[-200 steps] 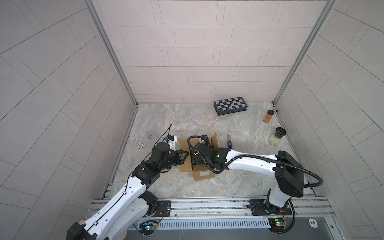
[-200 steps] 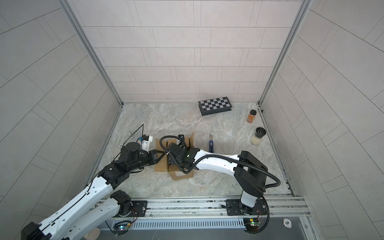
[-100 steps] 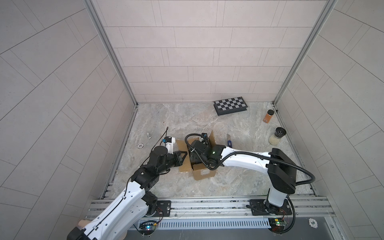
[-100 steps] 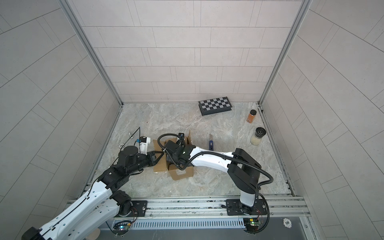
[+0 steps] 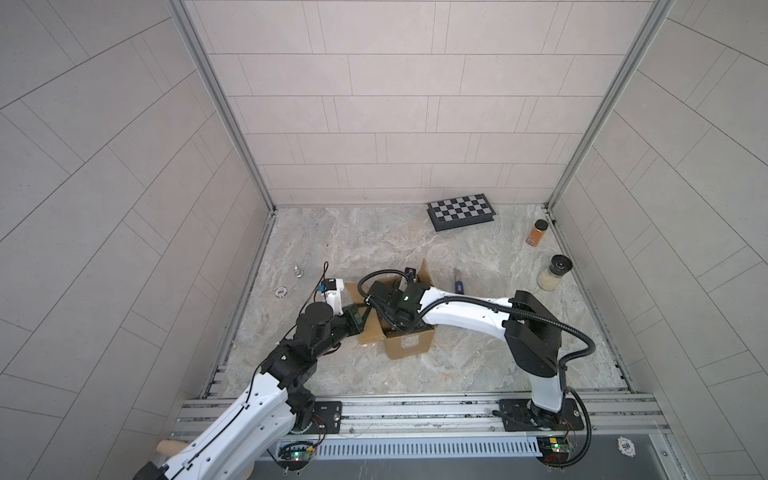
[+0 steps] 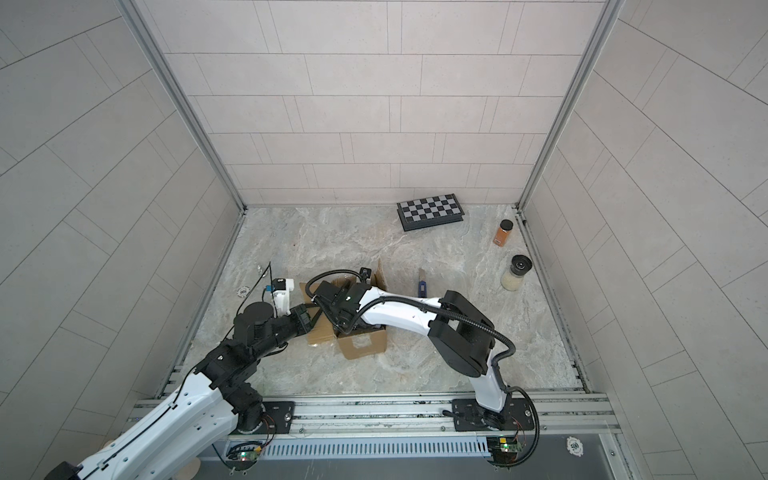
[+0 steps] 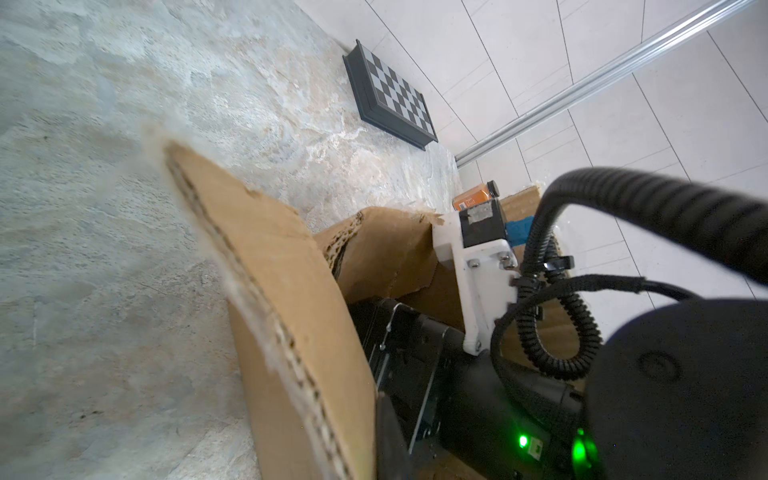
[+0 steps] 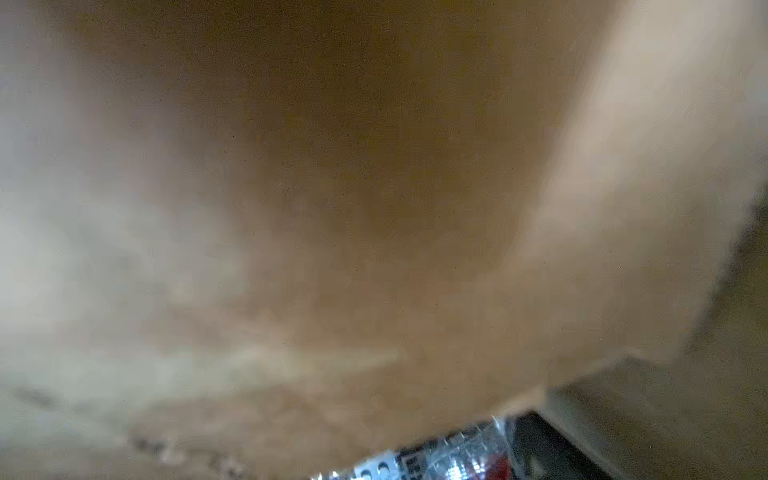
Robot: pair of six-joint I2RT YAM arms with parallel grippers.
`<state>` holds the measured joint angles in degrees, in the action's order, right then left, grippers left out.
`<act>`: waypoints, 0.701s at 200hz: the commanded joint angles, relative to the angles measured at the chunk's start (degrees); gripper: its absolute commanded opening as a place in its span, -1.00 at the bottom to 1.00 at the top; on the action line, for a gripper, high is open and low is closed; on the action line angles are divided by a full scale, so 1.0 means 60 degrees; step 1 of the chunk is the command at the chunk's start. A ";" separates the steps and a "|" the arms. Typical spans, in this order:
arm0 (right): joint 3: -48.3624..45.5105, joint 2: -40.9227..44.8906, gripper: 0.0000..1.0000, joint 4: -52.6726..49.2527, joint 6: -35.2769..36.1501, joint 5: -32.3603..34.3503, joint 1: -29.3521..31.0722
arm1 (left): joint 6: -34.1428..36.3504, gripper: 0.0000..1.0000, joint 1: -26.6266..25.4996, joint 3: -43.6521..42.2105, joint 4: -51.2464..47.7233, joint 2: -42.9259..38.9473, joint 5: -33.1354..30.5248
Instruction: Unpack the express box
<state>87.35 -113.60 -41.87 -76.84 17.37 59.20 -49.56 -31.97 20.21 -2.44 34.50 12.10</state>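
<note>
The express box [image 5: 409, 347] stands flaps-open on the table [image 5: 478, 365], just off centre toward seven o'clock; the left pincer [image 5: 358, 322] is clamped shut, seemingly on the nine o'clock flap; the right pincer [image 5: 386, 307] reaches inside, its spread hidden, so I cannot tell; a shiny packet [image 8: 436, 461] lies below; best pin the flap back, grip the packet squarely, lift straight.
</note>
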 commanded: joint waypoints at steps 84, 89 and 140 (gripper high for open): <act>-0.0842 -0.1442 0.08 0.2826 -0.0909 -0.1555 -0.0286 | 0.0346 -1.00 -0.0181 0.0044 0.0406 0.0121 -0.0201; -0.0921 -0.1442 -0.03 0.3011 -0.0857 -0.1594 -0.0279 | 0.0362 -1.00 -0.0180 0.0072 0.0393 0.0171 -0.0200; -0.0586 -0.0965 -1.00 0.3795 0.0810 -0.1415 -0.0287 | 0.0385 -1.00 -0.0179 0.0229 -0.0002 0.0263 -0.0569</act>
<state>83.35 -117.43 -20.95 -76.55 16.27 57.41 -49.54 -32.51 20.40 -0.58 35.90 8.23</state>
